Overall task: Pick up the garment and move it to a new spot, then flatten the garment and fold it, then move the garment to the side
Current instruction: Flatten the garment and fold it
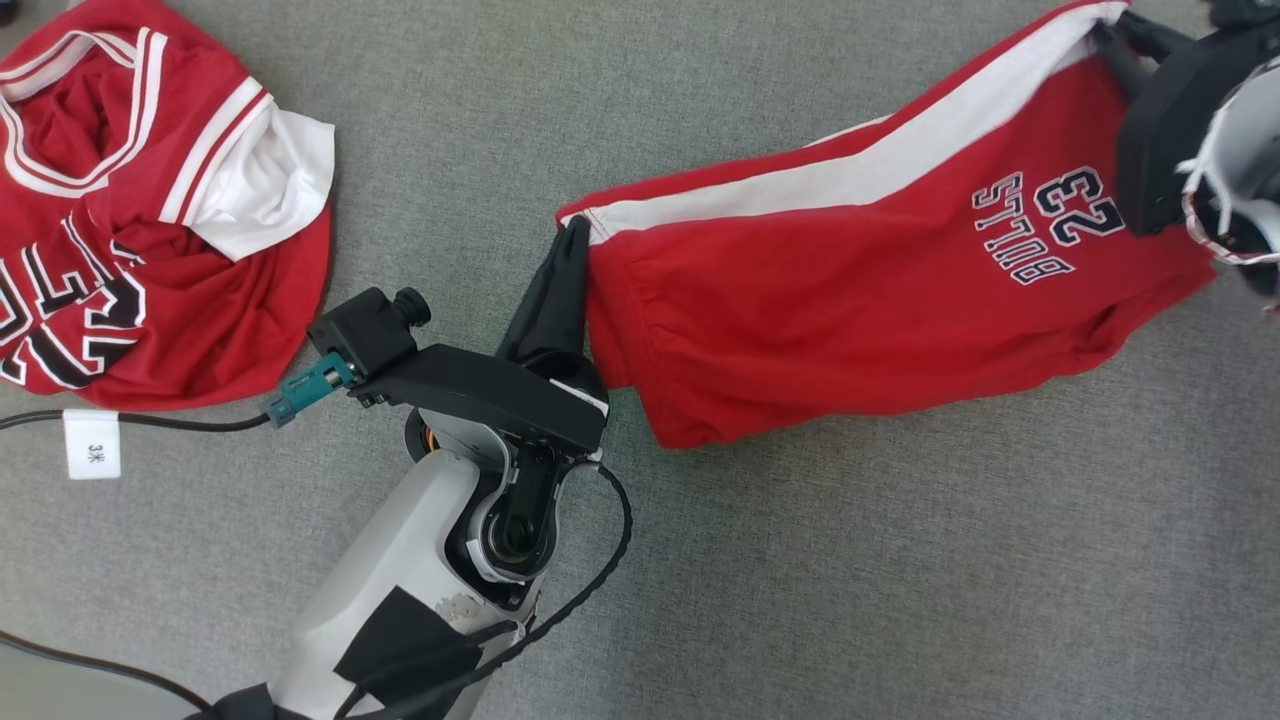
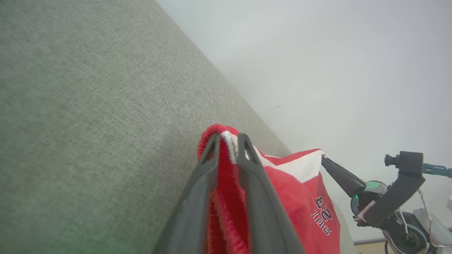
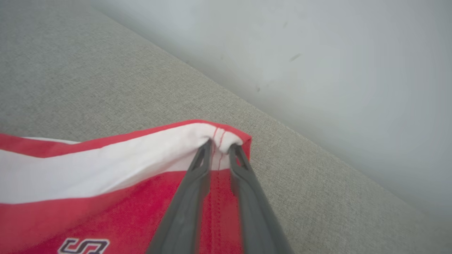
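The red jersey shorts with a white side stripe (image 1: 850, 300) (printed "BULLS 23") stretch across the grey fabric counter (image 1: 800, 560); the left fingers (image 2: 197, 197) clench the waistband corner; the right fingers (image 3: 187, 204) clench the striped hem corner; a crumpled red-and-white jersey (image 1: 130, 200) lies well apart.

**Clearance around the work surface**

Grey surface (image 1: 900, 560) open across near right, below the red shorts (image 1: 850, 300), which bar the span from centre to far right. Open lane in far middle between shorts and red jersey (image 1: 150, 250), heaped far left. Black cable (image 1: 180, 423) with white tag (image 1: 92, 444) crosses near left. Wall (image 3: 317, 53) closes far edge.
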You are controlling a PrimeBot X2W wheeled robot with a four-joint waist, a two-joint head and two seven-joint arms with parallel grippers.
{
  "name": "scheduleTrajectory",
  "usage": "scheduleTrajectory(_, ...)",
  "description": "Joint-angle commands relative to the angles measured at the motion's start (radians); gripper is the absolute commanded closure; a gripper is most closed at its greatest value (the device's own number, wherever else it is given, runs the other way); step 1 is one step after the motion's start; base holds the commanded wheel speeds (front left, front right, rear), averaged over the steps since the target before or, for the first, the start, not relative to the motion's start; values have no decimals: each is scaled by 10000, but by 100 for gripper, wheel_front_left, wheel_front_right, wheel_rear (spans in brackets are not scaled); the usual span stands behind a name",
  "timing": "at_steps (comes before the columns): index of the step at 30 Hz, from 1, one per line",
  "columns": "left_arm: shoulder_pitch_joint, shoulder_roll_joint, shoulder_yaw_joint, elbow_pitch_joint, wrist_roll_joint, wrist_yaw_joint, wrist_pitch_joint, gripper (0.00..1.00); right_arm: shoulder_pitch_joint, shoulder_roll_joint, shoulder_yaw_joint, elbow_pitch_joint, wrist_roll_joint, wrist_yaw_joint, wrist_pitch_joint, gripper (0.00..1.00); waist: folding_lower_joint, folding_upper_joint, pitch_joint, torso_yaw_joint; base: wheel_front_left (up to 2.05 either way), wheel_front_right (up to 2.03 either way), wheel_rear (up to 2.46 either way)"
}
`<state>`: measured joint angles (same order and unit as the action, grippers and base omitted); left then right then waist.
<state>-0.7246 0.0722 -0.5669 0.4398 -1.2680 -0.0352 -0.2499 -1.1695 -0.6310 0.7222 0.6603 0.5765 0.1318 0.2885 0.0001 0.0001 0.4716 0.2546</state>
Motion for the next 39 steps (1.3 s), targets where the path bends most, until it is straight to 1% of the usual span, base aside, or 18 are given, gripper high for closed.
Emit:
scheduleTrajectory(1, -187, -23, 52, 86, 91, -47, -79, 0, -40, 105, 99, 130, 111, -23, 41, 0, -1, -1, -33, -29, 0, 0, 0)
scheduleTrajectory(4, -117, -15, 55, 158, 411, -188, -121, 0, -26, 212, 196, 299, 430, -23, 152, 0, -1, -1, -181, -95, 0, 0, 0)
scheduleTrajectory(7, 164, 273, 270, 102, 1001, -215, -152, 0, 49, 194, 121, 505, 908, -23, 409, 0, -1, -1, -425, -196, 0, 0, 0)
scheduleTrajectory(8, 276, 353, 493, -2, 1277, -182, -158, 0, 86, 207, 68, 593, 1035, -23, 584, 0, -1, -1, -517, -241, 0, 0, 0)
scheduleTrajectory(11, 784, 676, 1267, -699, 2913, -21, -155, 0, 204, 257, -132, 620, 1482, -23, 928, 0, -1, -1, -780, -358, 0, 0, 0)
scheduleTrajectory(13, 1416, 765, 1693, -1267, 4080, 43, -148, 0, 476, 299, -340, 784, 1875, -23, 1216, 0, -1, -1, -996, -412, 0, 0, 0)
scheduleTrajectory(14, 1756, 714, 1892, -1526, 4413, 14, -149, 0, 617, 303, -536, 1003, 2086, -23, 1410, 0, -1, -1, -1112, -424, 0, 0, 0)
scheduleTrajectory(15, 2007, 775, 2033, -1782, 4971, 34, -149, 0, 708, 317, -653, 1148, 2175, -23, 1572, 0, -1, -1, -1229, -413, 0, 0, 0)
scheduleTrajectory(16, 2538, 916, 2105, -2223, 5872, 75, -152, 0, 852, 340, -838, 1377, 2259, -21, 1812, 0, -1, -1, -1394, -369, 0, 0, 0)
scheduleTrajectory(17, 2847, 1031, 2056, -2391, 6364, 97, -152, 0, 935, 356, -920, 1498, 2267, -21, 1896, 0, -1, -1, -1450, -347, 0, 0, 0)
scheduleTrajectory(20, 3554, 1285, 1969, -2739, 7341, 191, -153, 0, 1240, 445, -1154, 1804, 2243, -21, 2037, 0, -1, -1, -1511, -224, 0, 0, 0)
scheduleTrajectory(24, 4208, 1528, 1929, -2924, 7922, 291, -154, 0, 1361, 476, -1519, 2153, 2096, -21, 2272, 0, -1, -1, -1338, 43, 0, 0, 0)
scheduleTrajectory(26, 4402, 1610, 1838, -2956, 8079, 269, -154, 0, 1367, 535, -1719, 2308, 1996, -21, 2343, 0, -1, -1, -1205, 186, 0, 0, 0)
scheduleTrajectory(29, 4577, 1693, 1815, -2964, 8089, 244, -154, 0, 1348, 625, -1879, 2470, 1916, -21, 2405, 0, -1, -1, -1068, 325, 0, 0, 0)
scheduleTrajectory(31, 4744, 1720, 1865, -3009, 8057, 310, -154, 0, 1296, 690, -2007, 2579, 1746, -21, 2497, 0, -1, -1, -952, 456, 0, 0, 0)
scheduleTrajectory(34, 4909, 1682, 1955, -3037, 7963, 321, -154, 0, 1209, 707, -2123, 2863, 1442, -21, 2696, 0, -1, -1, -809, 645, 0, 0, 0)
scheduleTrajectory(39, 5045, 1542, 1929, -2955, 7847, 196, -155, 0, 1490, 1155, -2168, 3352, 1156, 2, 3332, 0, -1, -1, -782, 833, 0, 0, 0)
